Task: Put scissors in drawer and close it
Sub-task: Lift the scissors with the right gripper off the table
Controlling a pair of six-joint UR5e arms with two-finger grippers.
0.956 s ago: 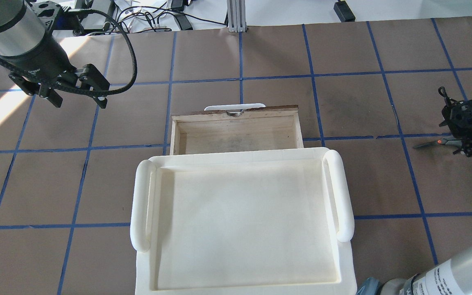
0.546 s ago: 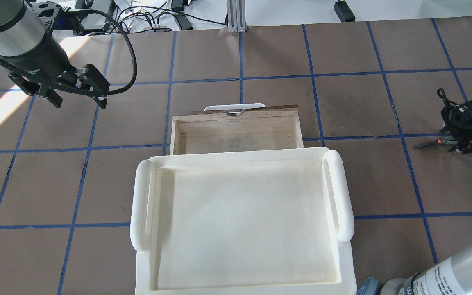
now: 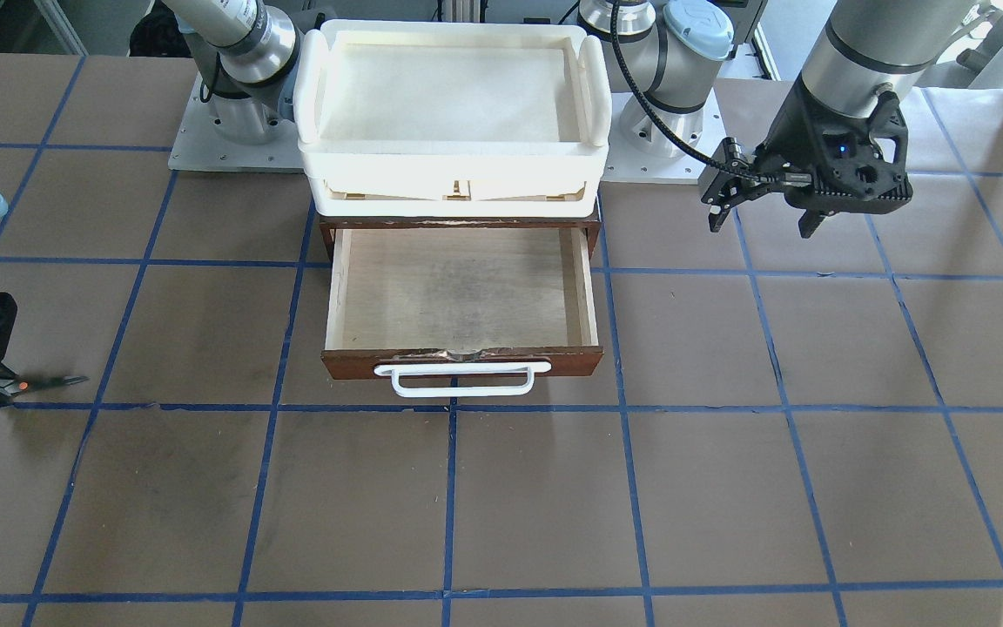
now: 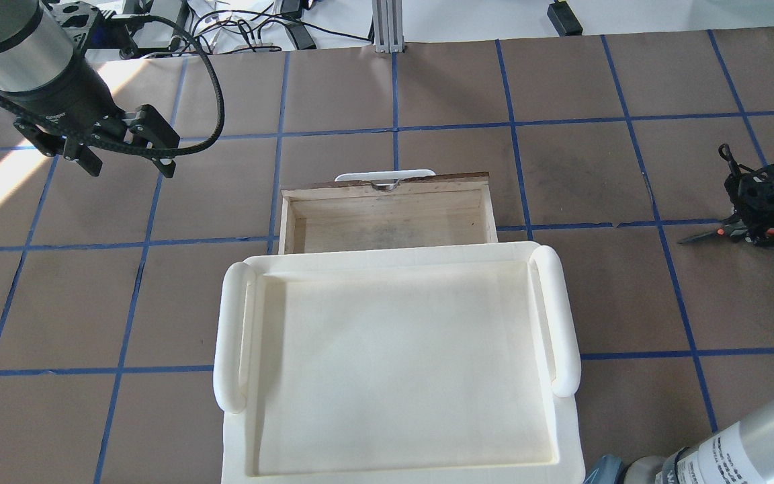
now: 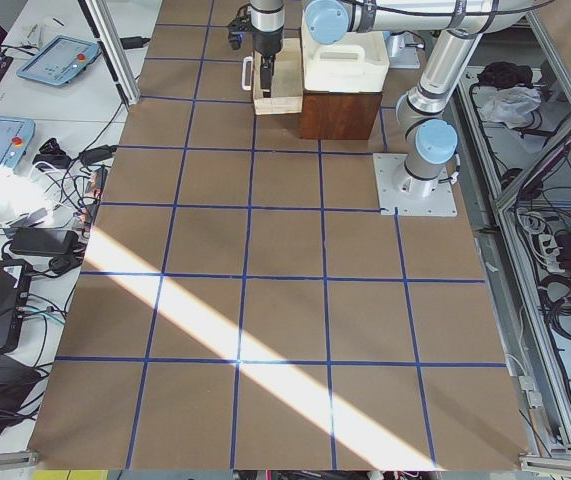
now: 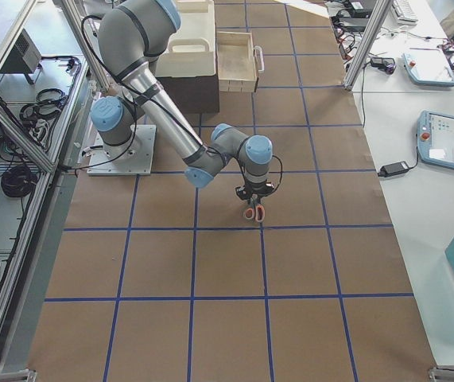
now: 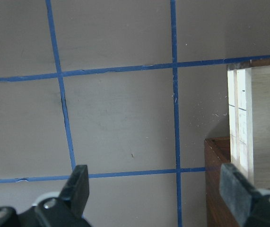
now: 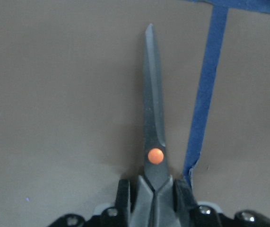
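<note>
The scissors' (image 8: 153, 118) handles hide behind the right gripper (image 8: 152, 189), itself cropped at the bottom edge. Far from it, the tray (image 4: 387, 254) covers the drawer's (image 4: 387, 191) rear.

We see a tabletop (image 4: 387, 87) covered in brown paper, gridded with blue tape lines (image 4: 513, 101). On it stands a dark reddish-brown wooden cabinet (image 6: 191, 94), its shallow wooden drawer (image 3: 571, 359) pulled out. A grey metal base plate (image 5: 395, 205) lies beside it. At the robot's right end, a small pair of scissors (image 8: 153, 123) with dark grey blades lies beside a tape line.
</note>
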